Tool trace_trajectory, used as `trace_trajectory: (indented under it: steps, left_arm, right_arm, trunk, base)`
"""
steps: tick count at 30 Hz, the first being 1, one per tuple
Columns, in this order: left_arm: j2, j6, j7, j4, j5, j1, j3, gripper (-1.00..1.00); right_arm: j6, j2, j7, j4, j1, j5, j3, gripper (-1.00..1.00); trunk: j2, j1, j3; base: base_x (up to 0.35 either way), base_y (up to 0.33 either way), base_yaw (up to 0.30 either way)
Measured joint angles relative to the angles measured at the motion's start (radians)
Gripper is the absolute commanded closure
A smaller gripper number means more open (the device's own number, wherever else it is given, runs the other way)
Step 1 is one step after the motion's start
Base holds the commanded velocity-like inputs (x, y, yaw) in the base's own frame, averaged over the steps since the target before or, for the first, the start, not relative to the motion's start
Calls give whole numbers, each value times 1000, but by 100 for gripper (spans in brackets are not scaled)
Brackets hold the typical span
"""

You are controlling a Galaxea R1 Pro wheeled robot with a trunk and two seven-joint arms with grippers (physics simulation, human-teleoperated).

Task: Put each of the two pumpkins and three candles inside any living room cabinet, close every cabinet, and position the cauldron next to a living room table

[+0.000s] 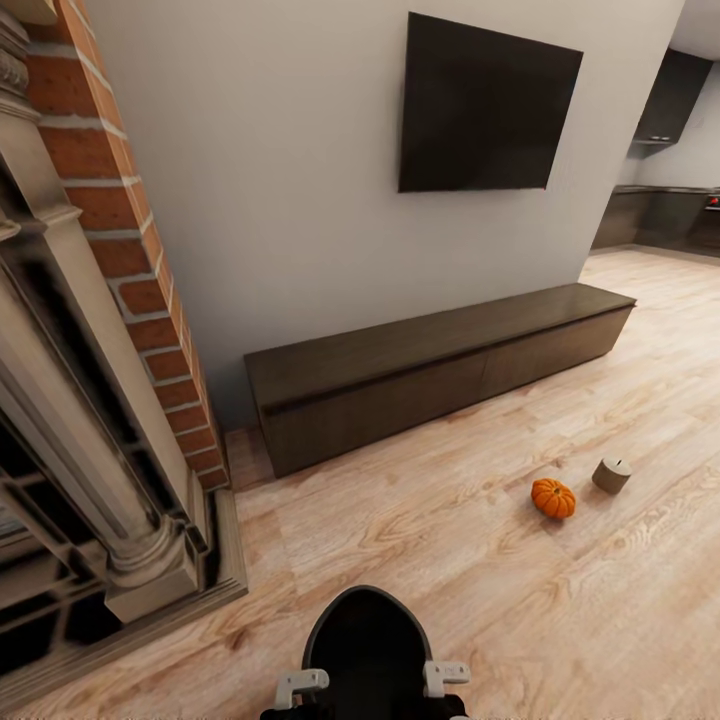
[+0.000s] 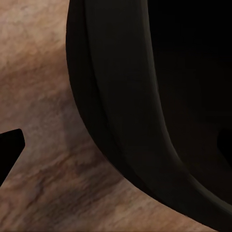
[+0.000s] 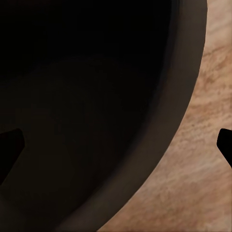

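Both grippers sit at the cauldron (image 1: 366,640), its wide mouth facing up: the left gripper (image 1: 300,686) on one side of the rim, the right gripper (image 1: 447,676) on the other. Whether either set of jaws is clamped on the rim or merely open around it, I cannot tell. Beyond them, ahead and to the right on the wood floor (image 1: 620,600), a pumpkin (image 1: 553,497) rests with its stem tilted, a candle (image 1: 611,474) just beside it, leaning. Farther out, the cabinet (image 1: 440,375) runs lengthwise along the wall, fronts shut. Judging from this, nothing is stowed yet.
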Motion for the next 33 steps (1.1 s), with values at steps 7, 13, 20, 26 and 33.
trace_trajectory:
  steps: [7,13,20,26,33]
  left_arm:
    - [0,0,0,0,0,0,0,-100]
    - [0,0,0,0,1,0,0,-100]
    - [0,0,0,1,1,0,0,-100]
    - [0,0,0,1,2,0,0,-100]
    - [0,0,0,2,2,0,0,-100]
  right_arm:
    - [0,0,-1,3,0,0,0,-100]
    - [-1,0,-2,3,0,0,-1,-100]
    - [-4,0,-2,5,0,0,-2,-100]
    - [-6,0,-2,5,0,0,-2,-100]
    - [-8,0,-1,13,0,0,-2,-100]
  trunk:
    - [-21,12,-9]
    - [-21,12,-9]
    - [-49,27,-22]
    - [-49,27,-22]
    - [-49,27,-22]
  base:
    - [0,0,0]
    - [0,0,0]
    - [0,0,0]
    - [0,0,0]
    - [0,0,0]
